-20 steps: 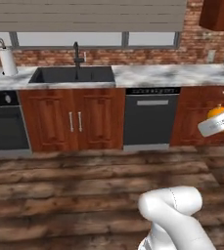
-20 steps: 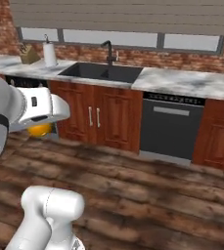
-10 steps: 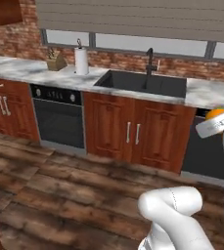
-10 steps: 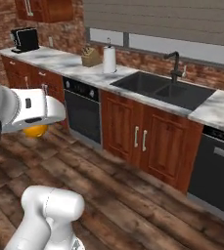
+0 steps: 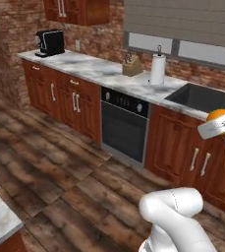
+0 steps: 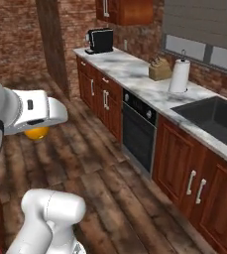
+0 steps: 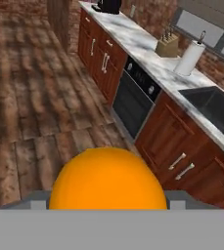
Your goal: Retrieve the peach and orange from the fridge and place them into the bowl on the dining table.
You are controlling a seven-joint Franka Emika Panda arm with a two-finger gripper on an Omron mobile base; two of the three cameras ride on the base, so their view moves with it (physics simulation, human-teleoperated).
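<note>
Seemingly claw (image 7: pixel 108 207) grips orange (image 7: pixel 107 179)

Kitchen: oven (image 5: pixel 123 125), sink (image 6: pixel 211 116), cabinets (image 5: pixel 65 96).

Ahead of me the marble wall counter (image 5: pixel 99 69) ran along the brick wall. On it I saw 1 black coffee machine (image 5: pixel 50 42), 1 knife block (image 5: pixel 132 65) and 1 paper-towel roll (image 5: pixel 157 69) beside the sink (image 5: pixel 202 97).

Orange (image 7: pixel 107 179) lower half cut off; hand's finger tips show on either side.
</note>
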